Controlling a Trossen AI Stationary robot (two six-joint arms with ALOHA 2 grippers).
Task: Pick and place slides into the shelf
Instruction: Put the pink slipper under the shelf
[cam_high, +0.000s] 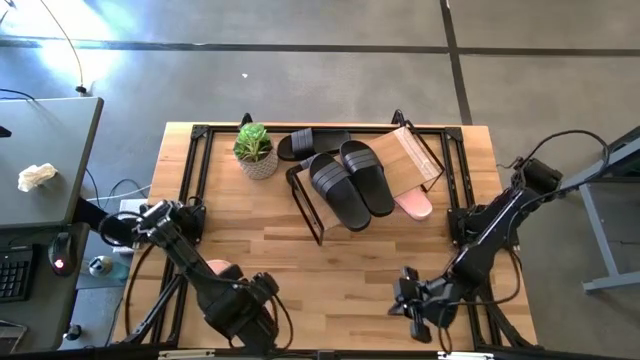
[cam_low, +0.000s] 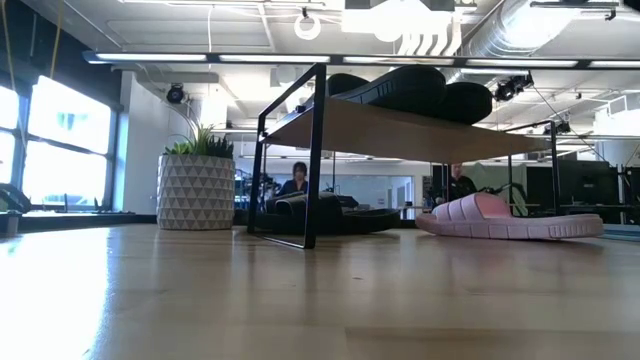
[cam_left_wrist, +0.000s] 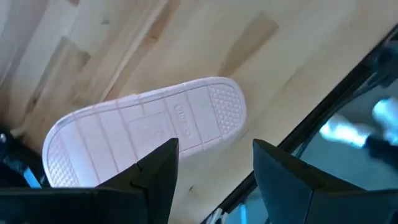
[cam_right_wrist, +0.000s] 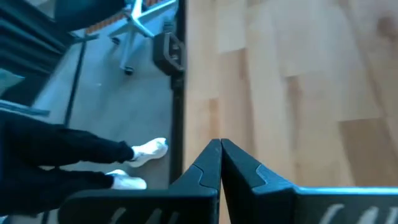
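Observation:
Two black slides (cam_high: 350, 180) lie side by side on the shelf's wood board (cam_high: 405, 155). A third black slide (cam_high: 305, 143) lies by the shelf's far side, low under the board in the low view (cam_low: 320, 215). One pink slide (cam_high: 413, 206) rests on the table at the shelf's right end. A second pink slide (cam_left_wrist: 146, 134) lies sole up near the table's near left corner, partly hidden by my left arm in the high view (cam_high: 220, 270). My left gripper (cam_left_wrist: 214, 168) hangs open above it, pointing down. My right gripper (cam_right_wrist: 219, 155) is shut and holds nothing, over the table's near right part.
A potted green plant (cam_high: 256, 150) stands left of the shelf at the far edge. Bare wood lies between the shelf and both arms (cam_high: 340, 270). A black frame rail (cam_right_wrist: 177, 93) runs along the table's edge. A person's legs and white shoes (cam_right_wrist: 140, 152) show on the floor beyond it.

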